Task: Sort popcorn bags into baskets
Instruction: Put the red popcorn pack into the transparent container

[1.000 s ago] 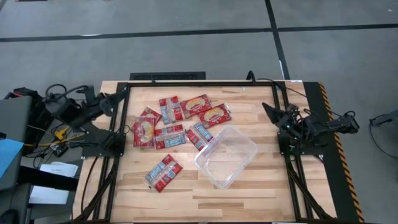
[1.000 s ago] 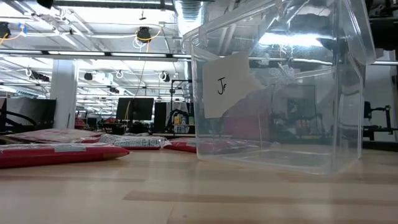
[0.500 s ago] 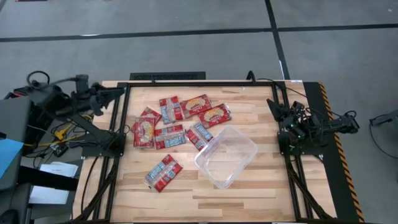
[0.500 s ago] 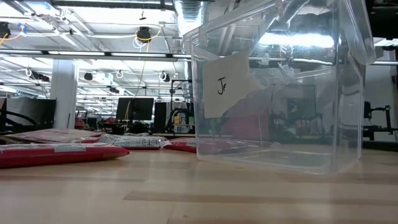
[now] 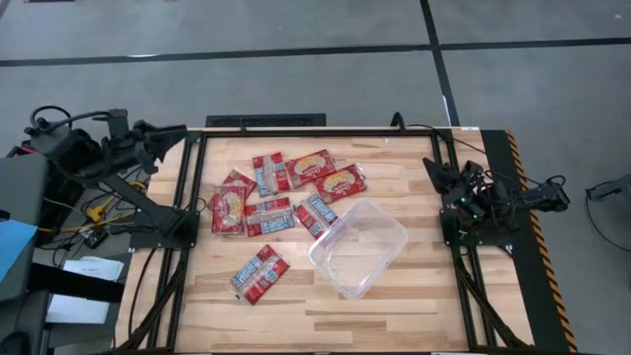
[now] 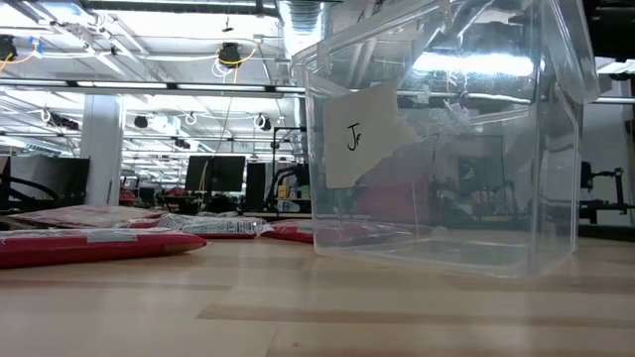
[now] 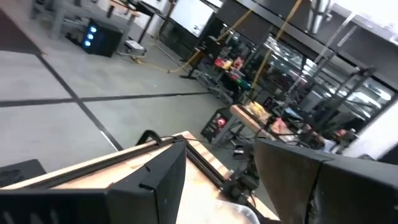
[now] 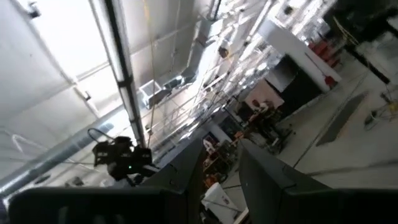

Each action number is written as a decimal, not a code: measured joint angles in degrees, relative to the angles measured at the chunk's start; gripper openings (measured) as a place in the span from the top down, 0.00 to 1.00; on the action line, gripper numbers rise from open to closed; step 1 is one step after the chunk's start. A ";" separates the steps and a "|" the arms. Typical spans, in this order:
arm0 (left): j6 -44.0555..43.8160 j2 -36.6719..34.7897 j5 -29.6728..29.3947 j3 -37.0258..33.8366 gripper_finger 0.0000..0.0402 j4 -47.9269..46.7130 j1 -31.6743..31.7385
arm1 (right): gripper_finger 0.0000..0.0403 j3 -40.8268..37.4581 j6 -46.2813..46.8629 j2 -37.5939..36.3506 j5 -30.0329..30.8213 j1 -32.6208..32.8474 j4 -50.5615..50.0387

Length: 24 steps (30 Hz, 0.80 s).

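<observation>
Popcorn bags (image 5: 281, 192) all sit out on the wooden table (image 5: 394, 296), a loose red cluster left of centre with one loner (image 5: 259, 273) nearer the front edge, and not one of them in the clear tub (image 5: 360, 247), which sits empty just right of the pile at an angle. Nothing sorted yet, by the look of it. Left gripper (image 5: 180, 131) hangs off the far-left corner of the table, fingers parted with a clear gap between them in its wrist view, holding nothing. Right gripper (image 5: 431, 170) is rising at the right edge, fingers slightly apart, also empty. Now the risks: several bags overlap, so a pinch on one could drag a neighbour along or lift two at once. They lie flat, so the fingers may skate over the slick wrapper. And that light tub could get nudged by an arm reaching across it.
</observation>
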 joint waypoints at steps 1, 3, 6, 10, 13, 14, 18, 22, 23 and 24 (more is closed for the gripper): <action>-0.18 0.00 -0.65 0.00 0.55 -0.02 0.01 | 0.69 0.64 -1.11 -0.02 -0.02 0.00 -0.27; -0.87 0.00 -0.71 0.02 0.55 -0.17 0.01 | 0.69 3.58 -4.08 -0.03 -0.01 0.45 -2.20; -4.12 0.84 0.02 0.11 0.55 -3.44 0.01 | 0.65 12.48 -9.65 1.00 -0.60 1.89 -13.98; -15.36 2.42 2.65 0.09 0.55 -14.86 0.12 | 0.53 28.11 -9.01 5.54 2.96 3.54 -42.02; -29.38 4.36 9.91 0.11 0.55 -29.36 1.68 | 0.41 38.57 -3.35 10.62 5.51 3.82 -60.35; -33.68 5.46 13.59 0.10 0.55 -34.79 2.45 | 0.38 41.31 -2.13 12.38 5.49 3.82 -64.44; -49.19 11.46 27.22 0.00 0.55 -56.00 6.35 | 0.29 47.58 -1.18 17.82 6.22 3.78 -72.49; -46.29 14.61 34.32 -2.72 0.55 -52.29 13.01 | 0.27 49.05 -1.41 20.65 7.52 3.78 -73.62; -45.68 14.99 35.50 -3.47 0.55 -50.56 15.01 | 0.27 49.04 -1.41 21.03 7.93 3.78 -73.73; -45.53 15.37 36.76 -4.20 0.55 -49.75 17.03 | 0.27 49.04 -1.41 21.26 8.00 3.78 -73.88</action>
